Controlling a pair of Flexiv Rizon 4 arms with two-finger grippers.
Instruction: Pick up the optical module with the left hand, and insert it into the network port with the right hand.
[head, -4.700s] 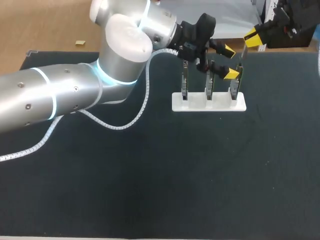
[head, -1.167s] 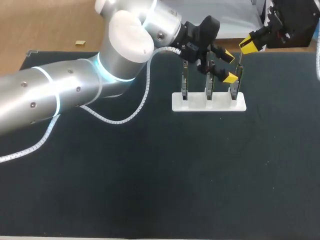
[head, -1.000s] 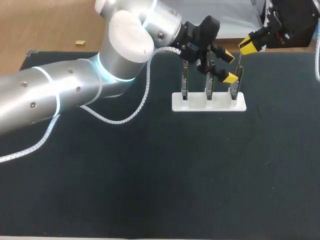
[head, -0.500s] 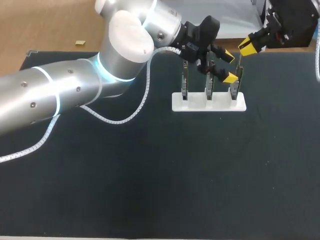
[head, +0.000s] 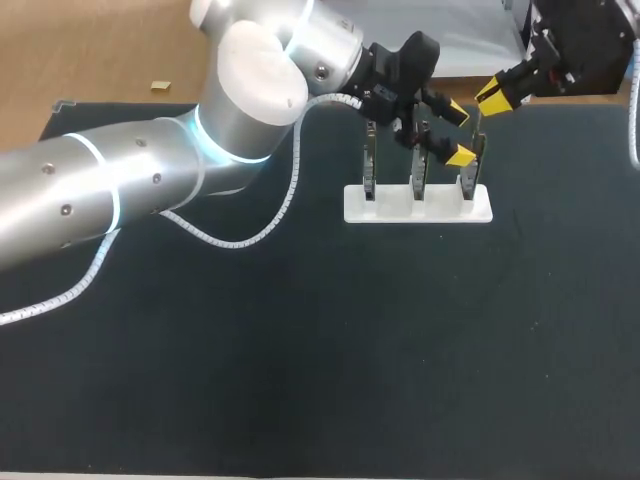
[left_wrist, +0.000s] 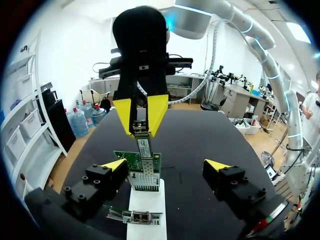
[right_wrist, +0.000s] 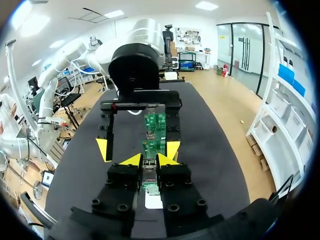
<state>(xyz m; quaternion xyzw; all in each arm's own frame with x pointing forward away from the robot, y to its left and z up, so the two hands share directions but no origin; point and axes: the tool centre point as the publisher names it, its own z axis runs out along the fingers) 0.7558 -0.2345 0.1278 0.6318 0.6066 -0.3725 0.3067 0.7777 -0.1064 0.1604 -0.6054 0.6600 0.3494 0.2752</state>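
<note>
My right gripper (head: 490, 97) hangs over the right-hand end of the white stand (head: 440, 211), shut on the thin optical module (head: 480, 122), which points down at the right-hand circuit board (head: 470, 170). In the left wrist view the same right gripper (left_wrist: 140, 117) holds the module (left_wrist: 143, 147) with its lower end at the top of the green board's (left_wrist: 131, 161) metal port. My left gripper (head: 458, 130) stands open around that board, one fingertip on each side, touching nothing. From the right wrist, the module (right_wrist: 149, 169) sits between my own yellow tips (right_wrist: 150, 160).
Two more upright boards (head: 369, 165) (head: 418, 172) stand in the white stand, to the left of the one being worked on. My left arm (head: 150, 190) and its white cable (head: 250, 240) lie across the table's left half.
Since the earliest frame my right gripper has come down and to the left with the module, nearer the right-hand board. Over the last second hardly anything has moved.
</note>
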